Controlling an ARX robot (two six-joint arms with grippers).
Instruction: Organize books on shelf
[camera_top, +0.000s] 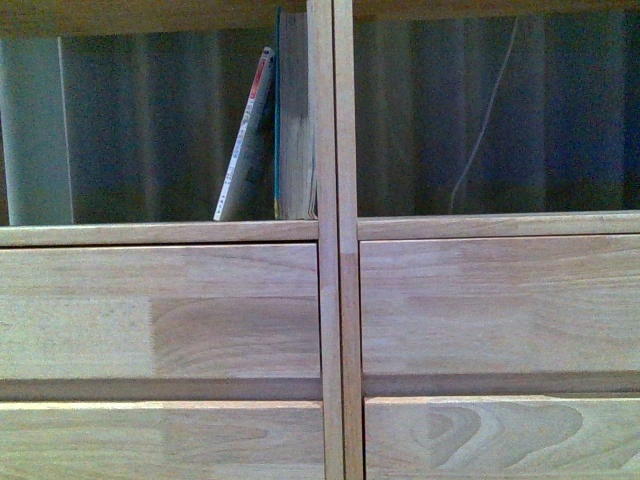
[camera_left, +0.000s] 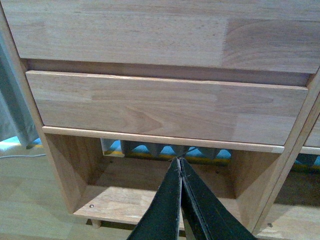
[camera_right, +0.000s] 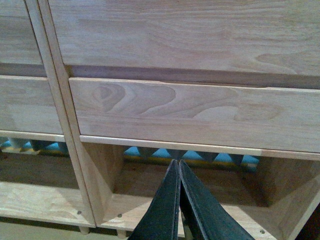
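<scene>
Pale wood shelf (camera_top: 160, 330) holds two books (camera_top: 270, 140) by its divider; my left fingers (camera_left: 179, 165) and right fingers (camera_right: 178, 167) are clenched, empty.

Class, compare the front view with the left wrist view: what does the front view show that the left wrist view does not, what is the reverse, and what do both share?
Only the front view shows the books: a leaning book with a white-and-red spine beside an upright teal-edged book, both in the left open compartment above the drawers, plus an empty right compartment. Only the left wrist view shows the left gripper, its dark fingers pressed together, pointing at the bottom open compartment and the floor. Both show the pale wooden shelf and its plain drawer fronts.
</scene>
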